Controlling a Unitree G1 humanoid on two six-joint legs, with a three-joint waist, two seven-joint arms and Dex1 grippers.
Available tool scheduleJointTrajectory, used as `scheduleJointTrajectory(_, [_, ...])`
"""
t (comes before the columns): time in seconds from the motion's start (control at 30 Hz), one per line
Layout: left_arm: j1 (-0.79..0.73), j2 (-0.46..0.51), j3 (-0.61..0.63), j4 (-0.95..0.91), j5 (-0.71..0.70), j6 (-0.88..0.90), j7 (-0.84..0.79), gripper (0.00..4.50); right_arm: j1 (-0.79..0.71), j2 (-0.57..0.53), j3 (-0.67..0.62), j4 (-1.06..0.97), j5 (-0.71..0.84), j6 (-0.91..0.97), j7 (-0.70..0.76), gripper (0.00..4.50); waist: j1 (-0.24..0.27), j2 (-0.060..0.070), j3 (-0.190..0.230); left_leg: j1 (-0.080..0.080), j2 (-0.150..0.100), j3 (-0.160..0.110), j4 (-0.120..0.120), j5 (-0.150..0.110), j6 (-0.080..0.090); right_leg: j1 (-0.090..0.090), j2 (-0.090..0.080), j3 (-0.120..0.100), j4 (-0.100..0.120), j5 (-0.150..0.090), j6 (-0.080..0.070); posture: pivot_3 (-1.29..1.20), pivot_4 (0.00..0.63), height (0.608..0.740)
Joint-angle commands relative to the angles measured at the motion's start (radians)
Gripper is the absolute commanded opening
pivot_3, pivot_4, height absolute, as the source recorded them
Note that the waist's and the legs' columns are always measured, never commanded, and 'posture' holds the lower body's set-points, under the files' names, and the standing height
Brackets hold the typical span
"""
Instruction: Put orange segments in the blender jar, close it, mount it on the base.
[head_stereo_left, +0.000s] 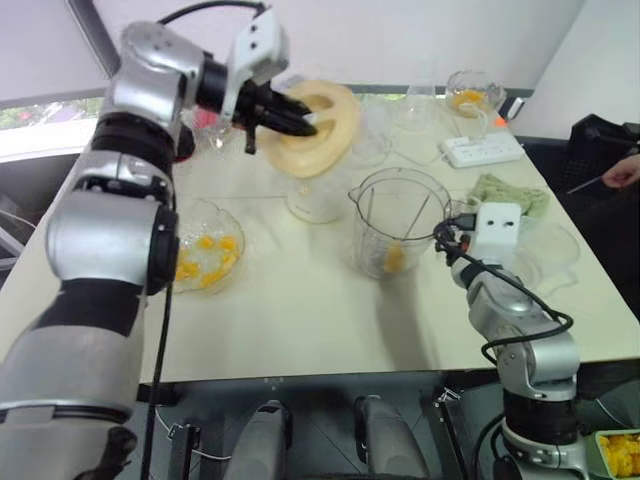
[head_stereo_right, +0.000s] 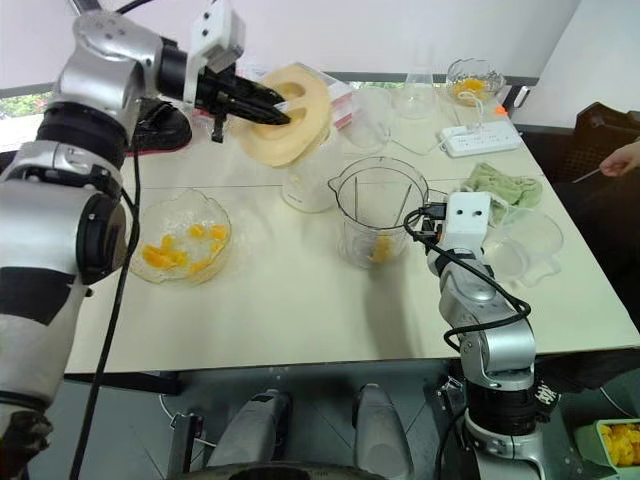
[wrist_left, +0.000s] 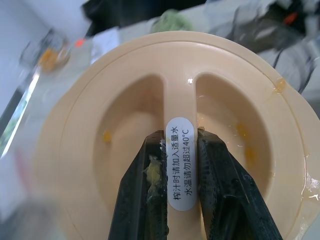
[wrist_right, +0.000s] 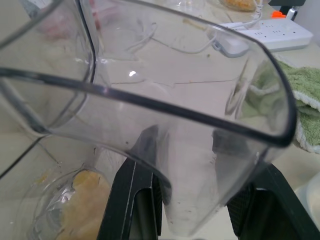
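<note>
Gripping the pale orange round plastic lid (head_stereo_left: 318, 125) up behind and to the left of the clear plastic blender jar (head_stereo_left: 397, 222), the left gripper (head_stereo_left: 300, 118) risks seating it crooked; the right gripper (wrist_right: 197, 200) clamps the jar's handle.

bright even daylight, soft shadows on the table (head_stereo_left: 300, 300), blurred backgrounds in both wrist views, slightly hazy head views

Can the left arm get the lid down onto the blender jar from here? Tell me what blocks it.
Probably yes. The left gripper holds the lid by its ridge, raised behind the blender jar. The jar's mouth is open, and the right gripper is at its handle, beside the mouth.
</note>
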Motion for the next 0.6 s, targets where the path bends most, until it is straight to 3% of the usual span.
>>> scheduleJointTrajectory(0.03, [-0.071,-0.057,0.01,0.018,-0.015,0.001,-0.063,0.25,-0.004,0.029,0.007,-0.021,-0.035,-0.013,-0.006,1.04,-0.004,0.0,0.0,0.0,0.0,0.0,0.0,0.0,0.0,0.0,0.0,0.0,0.0,0.0,0.0,0.0,0.15,0.74])
scheduleJointTrajectory(0.3, [-0.084,-0.209,-0.014,0.076,0.046,-0.01,0.034,0.25,0.031,0.097,0.019,-0.085,-0.08,-0.003,-0.021,1.04,-0.022,0.0,0.0,0.0,0.0,0.0,0.0,0.0,0.0,-0.001,0.0,0.0,0.003,0.0,0.0,0.0,0.15,0.74])
scheduleJointTrajectory(0.6, [-0.02,-0.291,-0.067,0.099,0.138,-0.057,0.146,0.25,0.066,0.176,0.024,-0.219,-0.079,0.077,-0.021,1.04,-0.02,0.0,0.0,0.0,0.0,0.0,-0.001,0.0,0.0,-0.003,0.0,0.0,0.006,-0.001,0.001,0.0,0.15,0.74])
